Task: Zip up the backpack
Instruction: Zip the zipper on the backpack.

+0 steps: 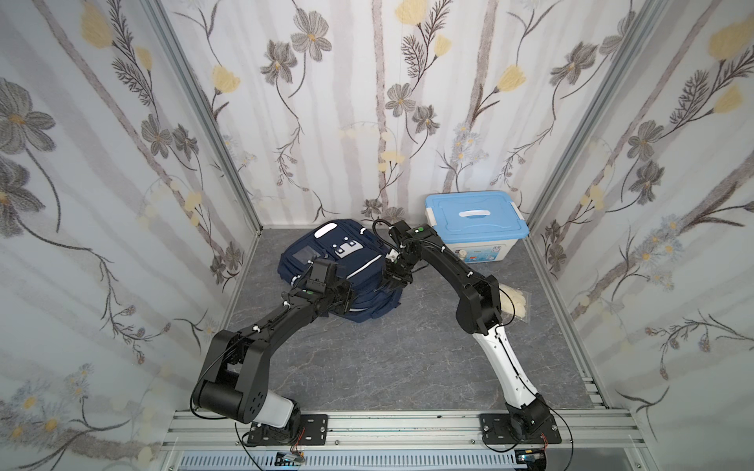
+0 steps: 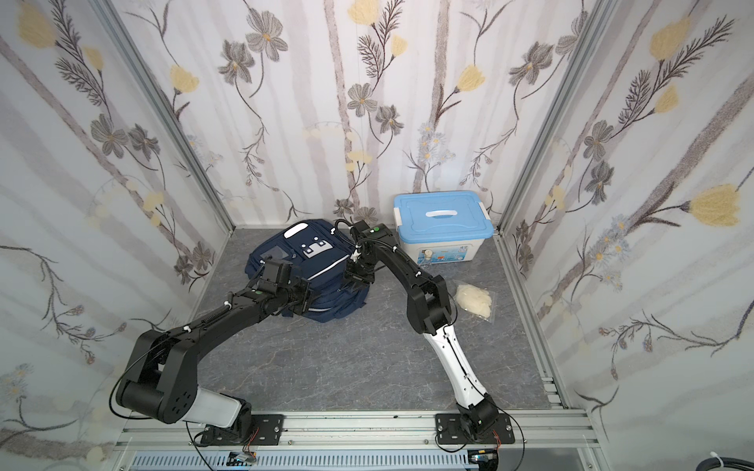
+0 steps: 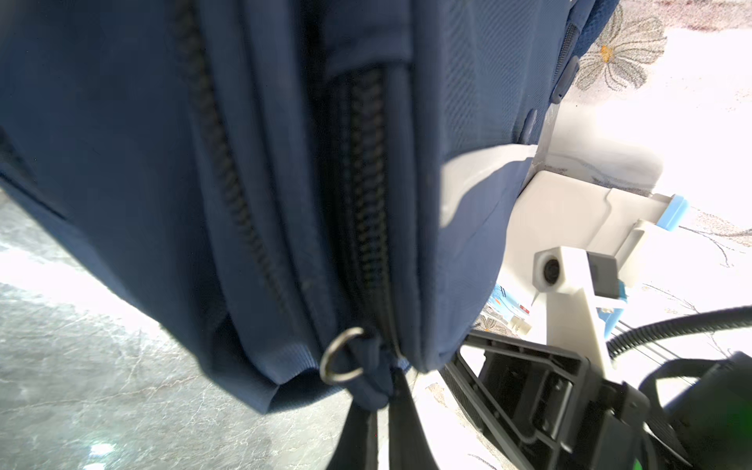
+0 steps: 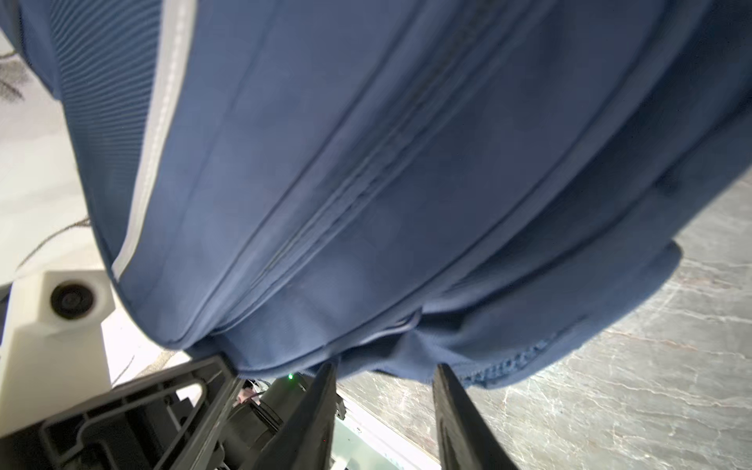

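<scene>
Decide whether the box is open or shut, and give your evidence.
Shut: in both top views the blue lid sits flat over the white box, with no gap showing.

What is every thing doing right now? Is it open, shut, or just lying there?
backpack: lying front up on the table; whether its zip is fully shut is hard to tell.
box: blue lid on, shut.
left gripper: shut, pinching a fold of the backpack.
right gripper: open, tips at the backpack's edge, not gripping.
plastic bag: lying flat on the table.
</scene>
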